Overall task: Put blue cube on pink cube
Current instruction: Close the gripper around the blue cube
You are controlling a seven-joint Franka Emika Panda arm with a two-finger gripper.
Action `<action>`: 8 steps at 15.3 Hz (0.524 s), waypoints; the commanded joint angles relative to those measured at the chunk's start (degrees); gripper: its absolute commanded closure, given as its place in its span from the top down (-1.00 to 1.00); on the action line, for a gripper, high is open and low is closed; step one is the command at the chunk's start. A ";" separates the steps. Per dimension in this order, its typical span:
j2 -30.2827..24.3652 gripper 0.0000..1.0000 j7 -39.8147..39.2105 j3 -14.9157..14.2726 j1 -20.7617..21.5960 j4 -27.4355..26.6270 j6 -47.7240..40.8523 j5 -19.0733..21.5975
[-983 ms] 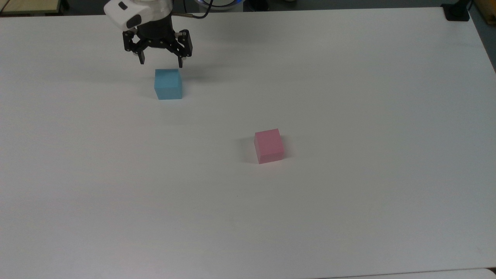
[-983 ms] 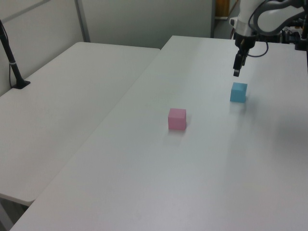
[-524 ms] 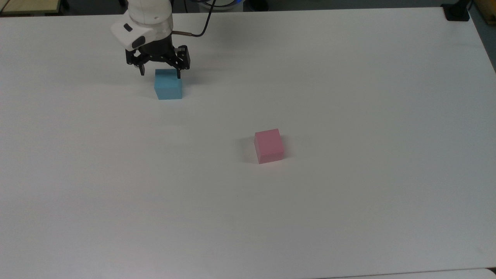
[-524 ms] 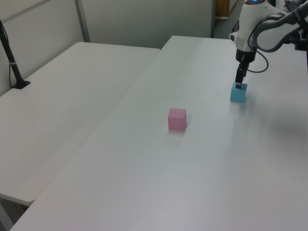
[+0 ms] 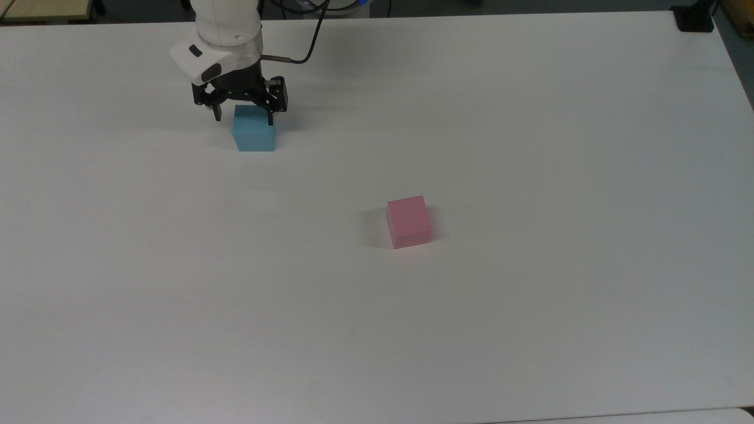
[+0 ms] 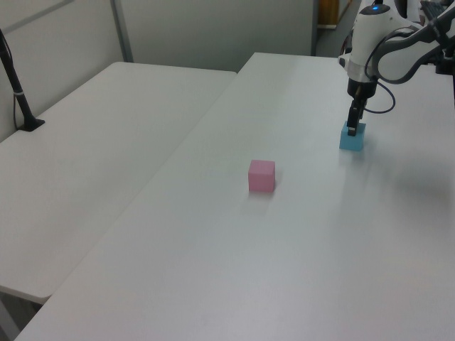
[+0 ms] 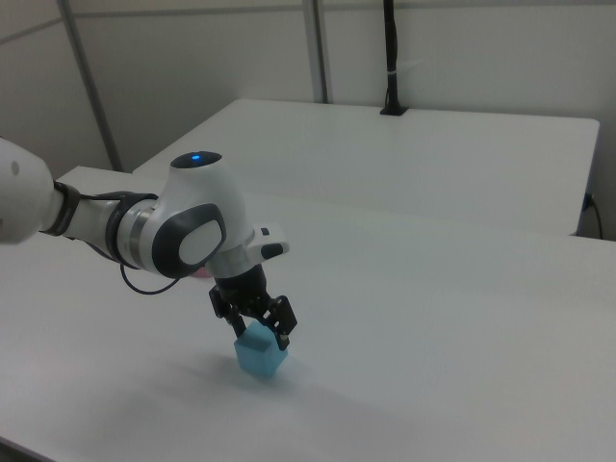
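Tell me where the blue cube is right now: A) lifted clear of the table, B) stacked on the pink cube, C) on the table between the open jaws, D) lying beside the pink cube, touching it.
C: the blue cube sits on the table with the gripper lowered around its top, jaws spread on either side, far from the pink cube.
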 commanded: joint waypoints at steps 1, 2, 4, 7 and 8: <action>1.38 0.37 0.00 0.53 -0.29 -0.94 1.26 -1.05; 1.39 0.26 0.79 0.53 -0.21 -0.94 1.26 -1.05; 1.47 0.02 2.19 0.62 -0.12 -0.85 1.26 -1.05; 0.25 -0.01 2.55 0.79 0.06 -0.50 -0.14 -1.05; -0.54 -0.01 2.55 0.88 0.06 0.63 -2.15 -0.88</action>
